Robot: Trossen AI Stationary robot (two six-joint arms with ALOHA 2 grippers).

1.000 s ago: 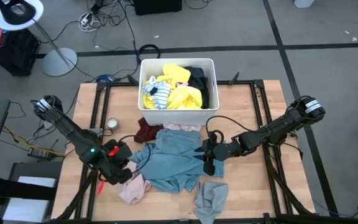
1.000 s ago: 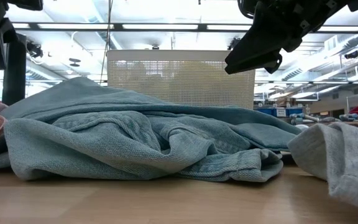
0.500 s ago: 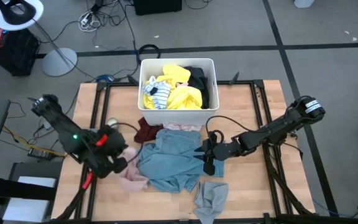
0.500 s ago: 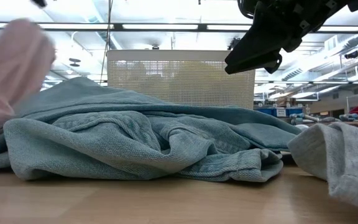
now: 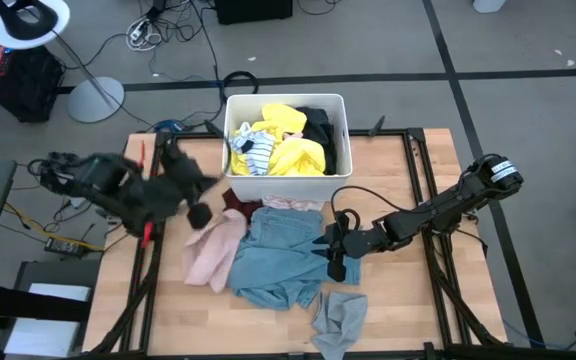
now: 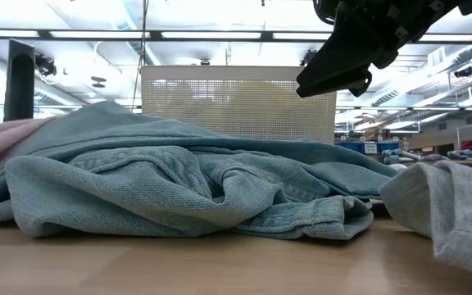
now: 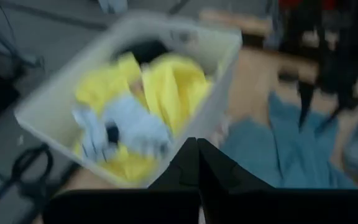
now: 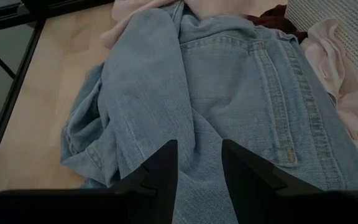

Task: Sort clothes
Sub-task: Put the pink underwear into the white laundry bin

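My left pincer is raised high, shut and empty; my right pincer hangs part open over rough denim jeans.

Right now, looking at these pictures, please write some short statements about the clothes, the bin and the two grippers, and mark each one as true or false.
1. The white bin holds yellow clothes. True.
2. The denim garment lies inside the bin. False: it is spread on the table, in front of the bin.
3. The right gripper is at the right edge of the denim garment, fingers apart. True.
4. The pink garment lies to the right of the denim. False: it lies at its left side.
5. A grey garment lies near the table's front edge. True.
6. The left gripper is above the grey garment. False: it is near the bin's left front corner.
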